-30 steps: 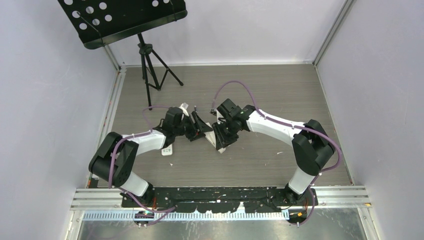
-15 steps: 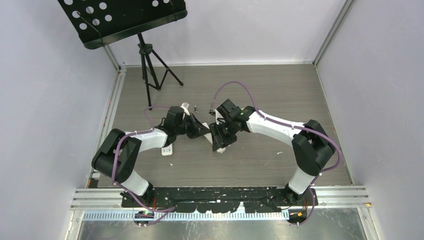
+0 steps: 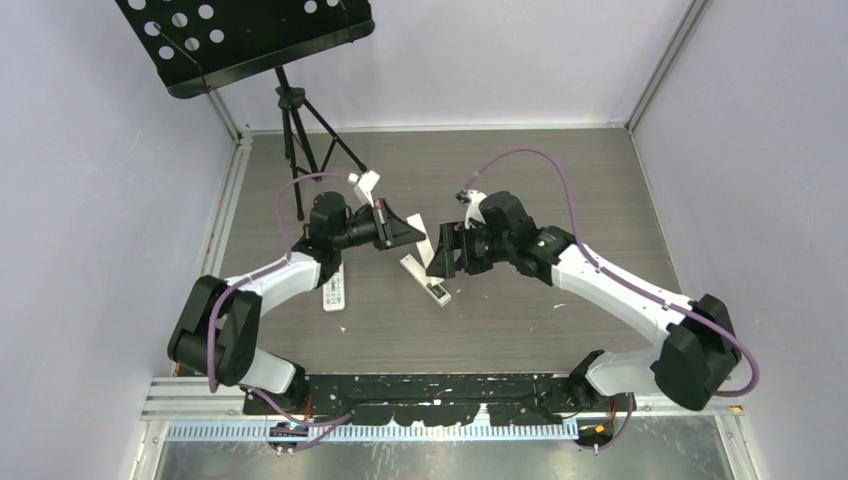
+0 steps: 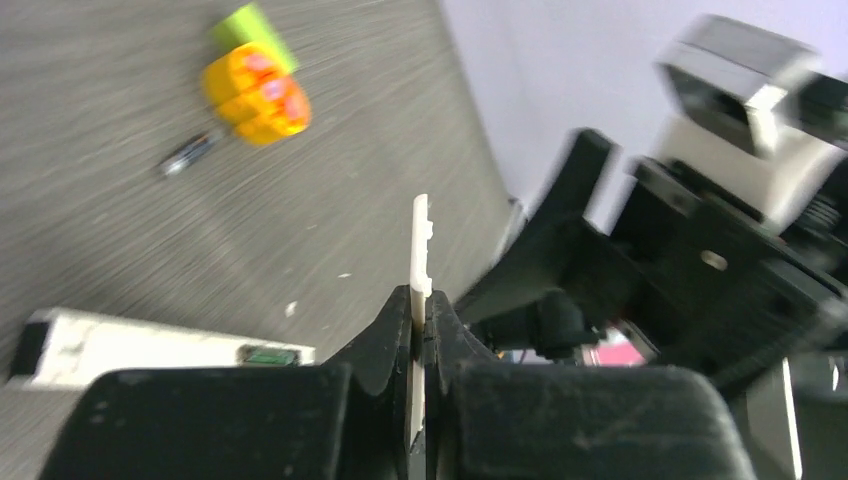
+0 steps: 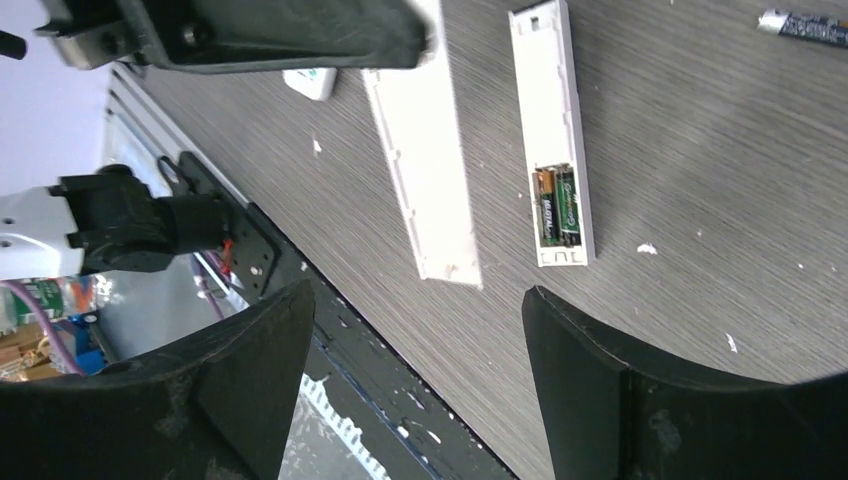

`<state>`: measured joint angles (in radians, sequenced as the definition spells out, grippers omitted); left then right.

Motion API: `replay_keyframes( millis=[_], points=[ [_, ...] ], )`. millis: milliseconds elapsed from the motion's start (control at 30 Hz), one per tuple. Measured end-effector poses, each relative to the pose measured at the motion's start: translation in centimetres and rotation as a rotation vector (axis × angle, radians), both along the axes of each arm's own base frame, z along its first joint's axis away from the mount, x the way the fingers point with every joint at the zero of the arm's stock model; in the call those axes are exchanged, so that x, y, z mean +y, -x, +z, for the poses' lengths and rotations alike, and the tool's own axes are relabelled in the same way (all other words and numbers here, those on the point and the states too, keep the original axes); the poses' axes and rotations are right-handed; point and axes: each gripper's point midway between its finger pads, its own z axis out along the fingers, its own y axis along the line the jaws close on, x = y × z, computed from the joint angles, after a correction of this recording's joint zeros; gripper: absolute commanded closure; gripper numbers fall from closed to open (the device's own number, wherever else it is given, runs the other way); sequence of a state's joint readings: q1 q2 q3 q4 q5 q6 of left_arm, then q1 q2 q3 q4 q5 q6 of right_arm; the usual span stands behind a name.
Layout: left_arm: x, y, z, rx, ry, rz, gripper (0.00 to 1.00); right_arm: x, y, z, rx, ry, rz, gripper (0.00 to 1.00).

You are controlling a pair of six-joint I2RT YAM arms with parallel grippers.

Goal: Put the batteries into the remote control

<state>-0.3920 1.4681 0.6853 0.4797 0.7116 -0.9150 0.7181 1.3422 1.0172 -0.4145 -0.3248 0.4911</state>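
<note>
Even soft light, faint shadows, left wrist view motion-blurred

Left black two-finger gripper [image 4: 421, 310]: jaws pinched on thin white plastic strip [image 4: 421, 240]. Right black two-finger gripper [image 5: 412, 310]: jaws spread wide, pointing left and aslant downward.

1. This is a robotics lab test cell. A white-and-black left arm [image 3: 280, 278] and right arm [image 3: 620, 285] are bolted side by side to a black base plate [image 3: 440, 387] at the near edge of the table [image 3: 580, 180].
2. Plain pale walls [image 3: 90, 200] and bare aluminium rails [image 3: 662, 62] box in the grey wood-grain tabletop.
3. Purple cables [image 3: 538, 156] loop openly along both arms.
4. A black perforated music stand [image 3: 250, 40] on a tripod stands in the far left corner.
</note>
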Motion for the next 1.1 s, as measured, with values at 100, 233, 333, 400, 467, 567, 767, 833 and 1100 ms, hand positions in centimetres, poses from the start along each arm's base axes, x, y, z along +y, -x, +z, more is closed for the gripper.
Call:
replay_keyframes(
  millis=[100, 233, 333, 400, 467, 567, 767, 833, 1100],
  points=[
    [-0.7, 1.2, 4.4, -0.148, 0.083, -0.105, 1.00, -0.1, 0.1, 1.3, -0.046, -0.071, -0.018, 0.22],
    [-0.9, 3.4, 8.4, -0.292, 0.159, -0.224, 1.00, 0.0, 0.6, 3.4, -0.107, -0.155, -0.008, 0.35],
    [-0.9, 5.1, 10.2, -0.362, 0.196, -0.297, 1.00, 0.5, 1.4, 5.5, -0.149, -0.230, 0.049, 0.46],
    [-0.7, 6.0, 11.3, -0.396, 0.216, -0.334, 1.00, 1.0, 2.2, 6.8, -0.166, -0.281, 0.102, 0.51],
    [-0.6, 6.7, 12.2, -0.426, 0.235, -0.358, 1.00, 1.4, 2.9, 7.5, -0.173, -0.318, 0.153, 0.57],
    [-0.6, 7.1, 13.4, -0.455, 0.263, -0.373, 1.00, 1.9, 4.0, 8.0, -0.170, -0.349, 0.218, 0.74],
    [-0.5, 7.4, 14.5, -0.458, 0.297, -0.374, 0.56, 2.7, 4.6, 8.4, -0.176, -0.383, 0.278, 1.00],
    [-0.6, 6.9, 14.7, -0.451, 0.301, -0.345, 0.37, 2.7, 4.2, 8.6, -0.190, -0.381, 0.266, 1.00],
    [0.8, 1.3, 12.3, -0.306, 0.121, 0.027, 0.22, 2.5, -0.7, 6.1, -0.288, -0.176, 0.096, 1.00]
  ],
)
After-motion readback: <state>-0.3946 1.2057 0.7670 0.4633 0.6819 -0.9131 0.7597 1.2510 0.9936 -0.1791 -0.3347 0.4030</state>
